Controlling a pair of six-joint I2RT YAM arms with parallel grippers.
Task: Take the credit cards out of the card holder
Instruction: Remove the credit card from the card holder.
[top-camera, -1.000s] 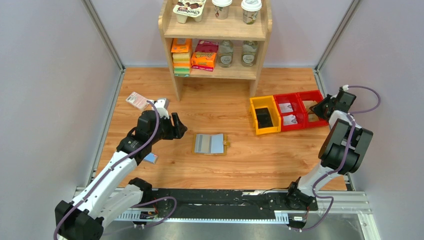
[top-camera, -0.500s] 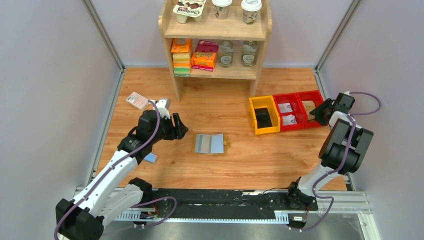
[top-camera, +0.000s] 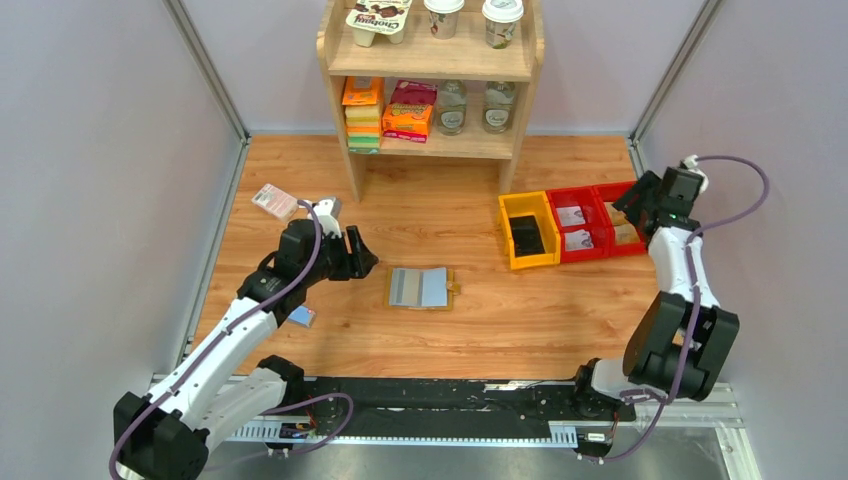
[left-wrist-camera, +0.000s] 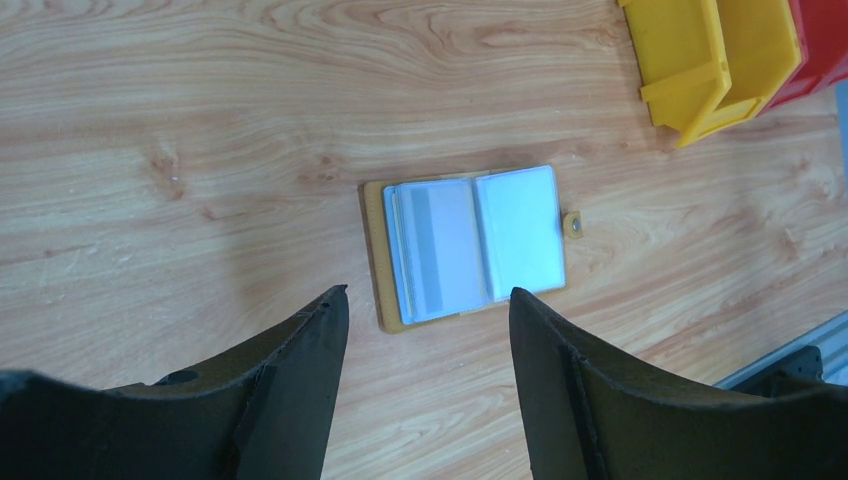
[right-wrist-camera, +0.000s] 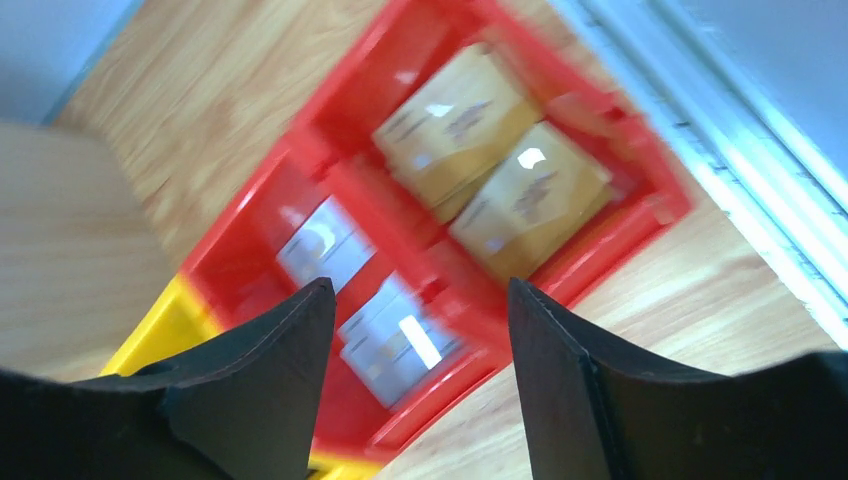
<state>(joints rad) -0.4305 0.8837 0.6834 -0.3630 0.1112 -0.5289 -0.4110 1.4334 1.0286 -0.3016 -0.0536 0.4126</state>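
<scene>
The tan card holder (top-camera: 420, 288) lies open and flat on the wooden table, its grey-blue sleeves facing up. In the left wrist view the card holder (left-wrist-camera: 470, 245) shows a card with a grey stripe (left-wrist-camera: 436, 250) in its left sleeve. My left gripper (top-camera: 362, 255) hovers open just left of it, and the left gripper (left-wrist-camera: 425, 292) holds nothing. My right gripper (top-camera: 645, 200) is open and empty above the red bins (top-camera: 596, 222). Below the right gripper (right-wrist-camera: 418, 285), white cards (right-wrist-camera: 395, 335) and tan cards (right-wrist-camera: 490, 150) lie in the red bins (right-wrist-camera: 560, 275).
A yellow bin (top-camera: 528, 232) with a dark item stands left of the red ones. A wooden shelf (top-camera: 430, 70) with packets and cups stands at the back. A pink-white packet (top-camera: 273, 201) and a blue bar (top-camera: 300, 317) lie near the left arm.
My right gripper has gone from shut to open and lifted over the red bins, its arm stretching upward. The left arm and the card holder have barely moved.
</scene>
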